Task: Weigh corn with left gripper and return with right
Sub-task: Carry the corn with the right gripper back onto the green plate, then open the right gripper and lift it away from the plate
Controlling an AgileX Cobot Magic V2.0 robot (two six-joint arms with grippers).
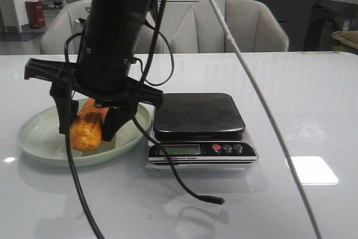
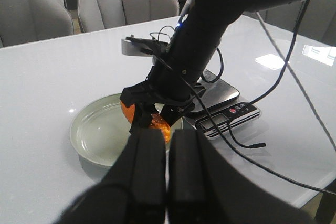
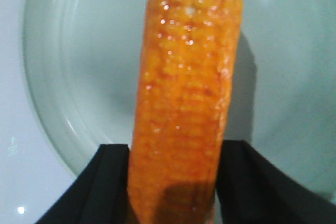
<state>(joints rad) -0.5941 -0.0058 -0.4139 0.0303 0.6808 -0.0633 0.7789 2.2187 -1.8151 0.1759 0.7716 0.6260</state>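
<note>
Corn [image 3: 184,103], 1 cob, sits clamped in the right gripper [image 1: 86,131]; 1 plate [image 1: 33,138] beneath it, 1 scale [image 1: 197,113] beside it. The left gripper [image 2: 167,161] is closed and empty.

The front view looks forward, low across the worktop [image 1: 291,99], with the plate [image 1: 39,144] and scale [image 1: 198,116] close before it. The left wrist view sits higher and farther back, looking down over its own gripper [image 2: 168,166] at the same plate and scale. The right wrist view hangs very near, filled by corn [image 3: 186,93] and plate.
</note>
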